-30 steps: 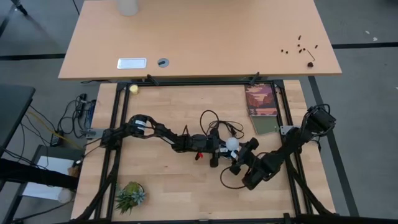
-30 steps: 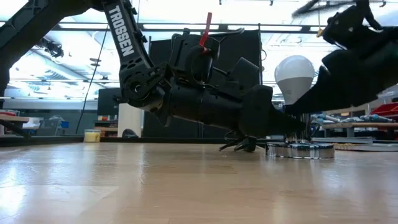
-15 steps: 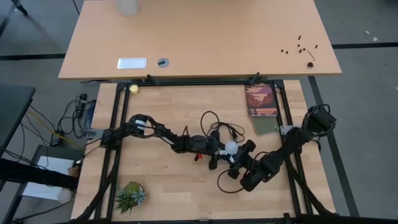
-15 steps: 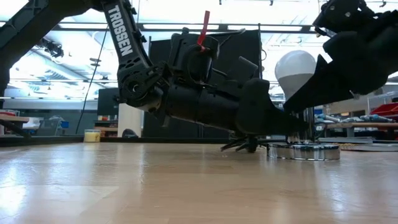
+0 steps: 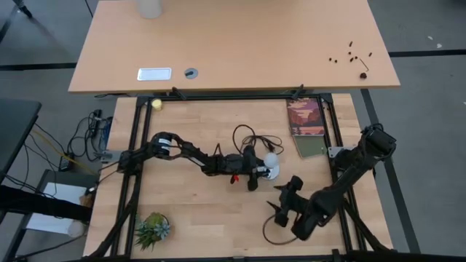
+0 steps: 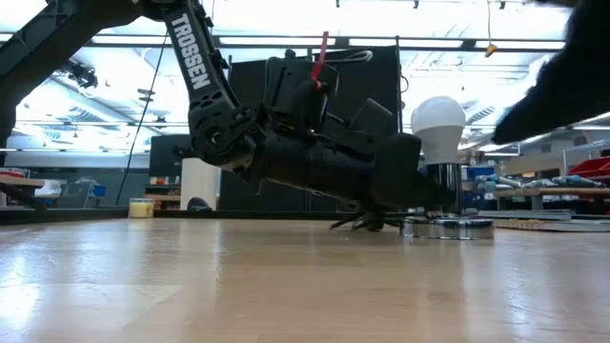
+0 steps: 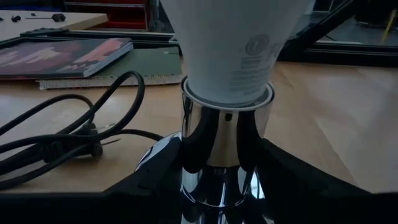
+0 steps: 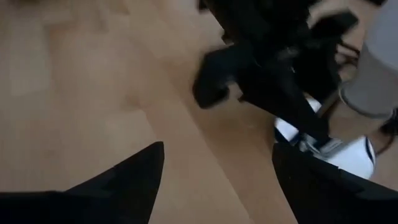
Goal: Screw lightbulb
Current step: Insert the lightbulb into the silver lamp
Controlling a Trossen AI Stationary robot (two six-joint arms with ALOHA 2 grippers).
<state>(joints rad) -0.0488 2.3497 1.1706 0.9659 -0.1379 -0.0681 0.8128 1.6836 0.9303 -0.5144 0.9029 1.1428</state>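
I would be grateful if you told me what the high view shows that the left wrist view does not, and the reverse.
Only the high view shows the right tool, open and well clear of the bulb, the plant at the table's near left corner, and the left arm stretched to the lamp. Only the left wrist view shows the print on the bulb, its seat in the chrome socket, and the left tool clamped on that socket. Both show the bulb, the black cord and the book.

One lightbulb (image 5: 271,160), one socket (image 6: 446,227), two books (image 5: 306,124).
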